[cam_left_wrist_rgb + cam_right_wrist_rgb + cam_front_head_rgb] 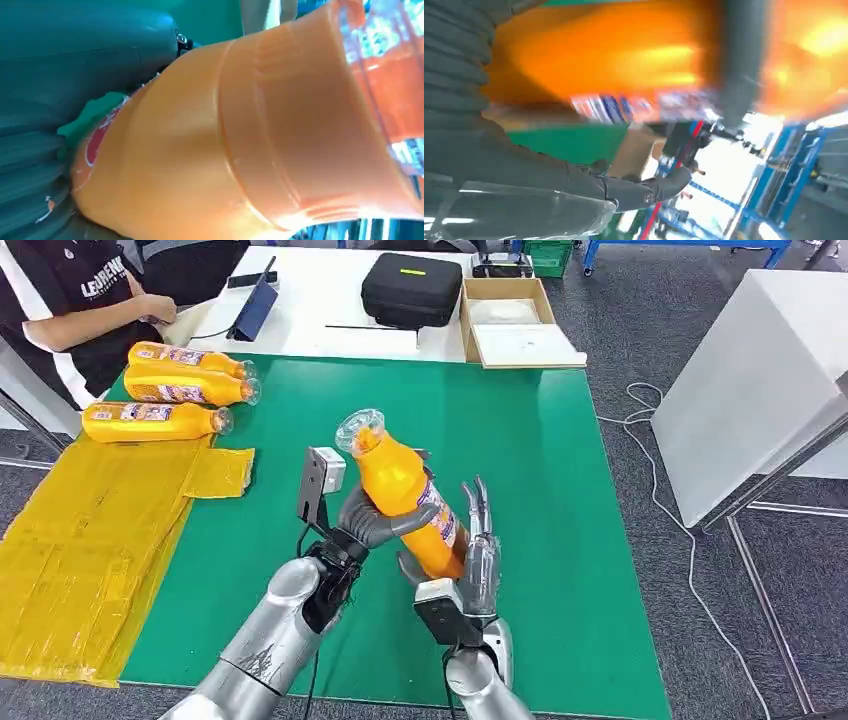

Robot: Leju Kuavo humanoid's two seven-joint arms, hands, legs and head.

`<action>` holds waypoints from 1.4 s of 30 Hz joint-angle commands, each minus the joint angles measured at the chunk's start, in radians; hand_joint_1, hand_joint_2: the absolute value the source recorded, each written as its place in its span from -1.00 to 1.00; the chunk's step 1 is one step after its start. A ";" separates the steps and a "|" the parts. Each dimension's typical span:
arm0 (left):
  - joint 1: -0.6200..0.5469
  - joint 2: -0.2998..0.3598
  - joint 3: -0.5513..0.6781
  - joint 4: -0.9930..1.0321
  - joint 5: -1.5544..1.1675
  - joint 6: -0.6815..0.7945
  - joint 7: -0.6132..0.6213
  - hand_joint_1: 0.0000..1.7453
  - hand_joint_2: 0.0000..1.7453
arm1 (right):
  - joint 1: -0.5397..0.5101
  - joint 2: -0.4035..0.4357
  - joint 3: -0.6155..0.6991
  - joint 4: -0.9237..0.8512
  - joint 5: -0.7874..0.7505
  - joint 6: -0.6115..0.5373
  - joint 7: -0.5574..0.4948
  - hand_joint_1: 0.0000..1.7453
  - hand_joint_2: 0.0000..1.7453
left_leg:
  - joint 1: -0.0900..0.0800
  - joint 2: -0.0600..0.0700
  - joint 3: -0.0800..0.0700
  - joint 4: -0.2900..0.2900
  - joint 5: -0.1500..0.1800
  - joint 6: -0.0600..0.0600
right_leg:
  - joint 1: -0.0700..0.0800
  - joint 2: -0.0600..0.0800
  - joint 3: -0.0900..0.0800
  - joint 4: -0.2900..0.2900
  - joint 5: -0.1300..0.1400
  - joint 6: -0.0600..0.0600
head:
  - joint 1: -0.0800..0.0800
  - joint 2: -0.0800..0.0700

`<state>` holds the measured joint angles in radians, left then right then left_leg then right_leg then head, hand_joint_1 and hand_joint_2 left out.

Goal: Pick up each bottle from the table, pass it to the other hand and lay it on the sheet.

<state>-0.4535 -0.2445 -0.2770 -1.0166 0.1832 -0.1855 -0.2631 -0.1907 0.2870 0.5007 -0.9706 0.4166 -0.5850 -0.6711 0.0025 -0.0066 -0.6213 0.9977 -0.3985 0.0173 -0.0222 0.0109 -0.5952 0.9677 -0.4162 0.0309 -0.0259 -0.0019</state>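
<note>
My left hand (375,520) grips an orange bottle (405,490) around its middle and holds it tilted above the green mat (560,470), clear cap end up and away from me. In the left wrist view the bottle (240,140) lies close against the grey fingers (30,165). My right hand (470,560) stands beside the bottle's lower end with straight, spread fingers. In the right wrist view the bottle (604,55) crosses above the fingers (644,187), which stretch apart from it. Three more orange bottles (185,388) lie on their sides at the far left, by the yellow sheet (90,530).
A person in a dark shirt (75,290) sits at the far left corner. On the white table behind the mat are a black case (412,288), a cardboard box (512,320) and a tablet (255,305). A white table (770,380) stands to the right.
</note>
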 commanded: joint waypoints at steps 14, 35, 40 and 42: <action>0.099 0.173 0.155 0.007 -0.415 0.351 -0.140 1.00 1.00 | 0.163 -0.233 0.079 -0.540 -0.104 0.151 0.027 -1.00 1.00 | 0.000 0.002 0.007 0.000 -0.004 -0.002 | 0.001 -0.001 0.008 0.000 -0.003 -0.004 | 0.000 0.000; 0.126 0.468 0.577 0.138 -1.749 0.884 -0.135 1.00 1.00 | 0.269 -0.378 0.042 -0.632 -0.271 0.057 -0.027 -1.00 1.00 | 0.001 0.001 0.002 -0.001 -0.001 -0.001 | 0.001 -0.001 0.001 0.000 -0.002 -0.002 | 0.000 0.000; 0.126 0.468 0.577 0.138 -1.749 0.884 -0.135 1.00 1.00 | 0.269 -0.378 0.042 -0.632 -0.271 0.057 -0.027 -1.00 1.00 | 0.001 0.000 0.003 -0.001 -0.002 -0.001 | 0.001 -0.001 0.002 0.000 -0.002 -0.003 | 0.000 0.000; 0.126 0.468 0.577 0.138 -1.749 0.884 -0.135 1.00 1.00 | 0.269 -0.378 0.042 -0.632 -0.271 0.057 -0.027 -1.00 1.00 | 0.000 0.001 0.001 -0.001 -0.001 -0.001 | 0.000 -0.001 0.000 0.000 -0.001 -0.002 | 0.000 0.000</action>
<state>-0.2940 0.2167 0.2747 -0.9422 -1.5602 0.6954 -0.4009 0.0854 -0.0603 0.5276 -1.6045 0.1499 -0.5257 -0.6985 0.0030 -0.0056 -0.6219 0.9968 -0.3990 0.0169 -0.0220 0.0115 -0.5967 0.9676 -0.4172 0.0302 -0.0256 -0.0019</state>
